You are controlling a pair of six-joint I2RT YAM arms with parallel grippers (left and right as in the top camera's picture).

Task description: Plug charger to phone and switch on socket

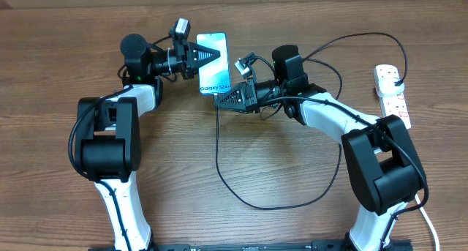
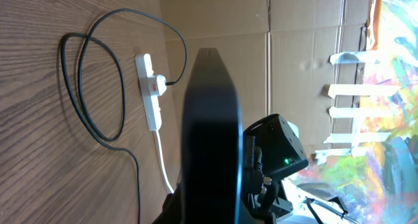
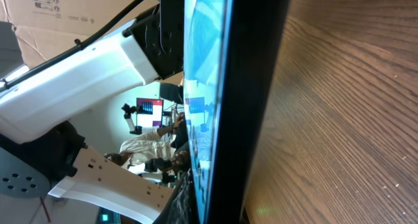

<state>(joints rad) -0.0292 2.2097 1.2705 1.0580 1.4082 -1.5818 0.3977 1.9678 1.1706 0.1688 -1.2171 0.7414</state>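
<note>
Currently the phone (image 1: 213, 75) sits near the middle of the table's (image 1: 58, 31) far edge, screen up and lit light blue in the overhead view. The left gripper (image 1: 216, 55) reaches in from the left across the upper part of the screen, clenched and grasping the phone. In the left wrist view the phone (image 2: 210, 139) shows edge-on as a dark slab rising from the bottom of the frame. The right gripper (image 1: 223, 99) is at the phone's near end, fingers clenched. One end of the charger (image 1: 218, 156) meets the fingertips there, but I cannot tell whether the connector is pinched or seated in the phone. The right wrist view is crossed down the middle by the phone's (image 3: 235, 106) dark edge and blue screen at close range, and its own fingers are not made out. From the phone the charger runs toward the near edge, loops across the middle of the table, and rises to the socket (image 1: 393, 97) at the right edge near the far-right corner, where its plug (image 1: 397, 80) is inserted. The left wrist view confirms the socket (image 2: 151, 96) lying flat with the charger (image 2: 85, 113) coiled beside it and a white cord (image 2: 163, 165) leaving one end. The switch position cannot be read.
</note>
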